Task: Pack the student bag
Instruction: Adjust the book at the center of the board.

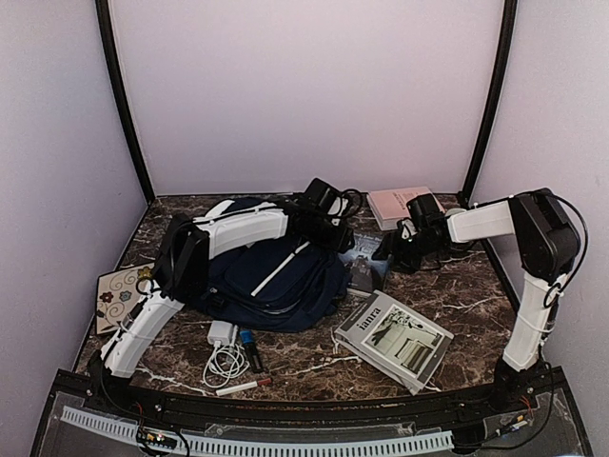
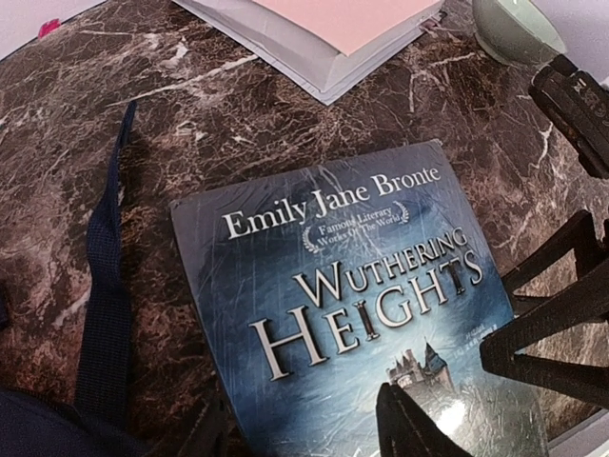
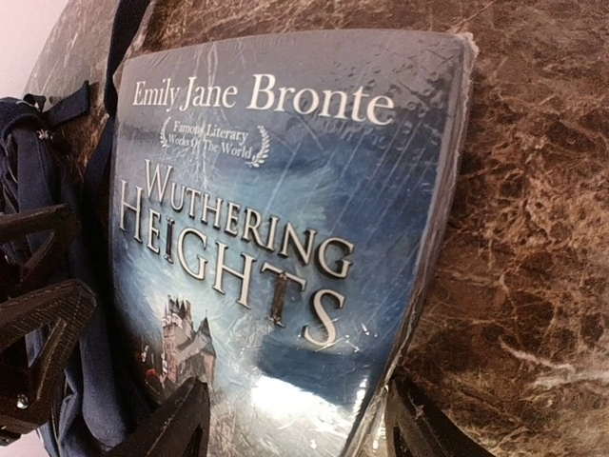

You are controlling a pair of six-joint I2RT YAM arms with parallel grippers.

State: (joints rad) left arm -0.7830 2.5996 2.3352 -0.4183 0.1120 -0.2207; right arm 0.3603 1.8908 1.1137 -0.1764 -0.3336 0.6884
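Nearest the arms, a marker (image 1: 243,386) and a white charger with its cable (image 1: 224,347) are lying on the marbled tabletop (image 1: 457,295), and a grey booklet (image 1: 395,340) is sitting to their right. Just beyond them the student bag (image 1: 276,286) is lying flat, left of centre. Its long axis seems to be running roughly left to right with a slant, going by the white stripe that is angling from near-left to far-right. The left arm is stretching across the bag and hiding its top, so I cannot tell which way its opening is facing. A blue Wuthering Heights paperback (image 3: 276,219) is resting right beside the bag's right flank, with a dark strap (image 2: 105,286) trailing past its left edge. The right gripper (image 3: 300,419) is straddling the right edge of that paperback, one finger over the cover and one outside it, and it may be pinching that edge, since the cover is bowing and its right edge is lifting off the stone. From that gripper the bag is lying directly to the left, so the carry is looking short and leftward. The left gripper (image 1: 338,233) is hovering at the paperback's left side and is the nearer one to the bag. Its fingers are showing a gap, but whether they are pinching anything I cannot tell. Farthest back, a pink book (image 1: 400,202) is lying near the wall.
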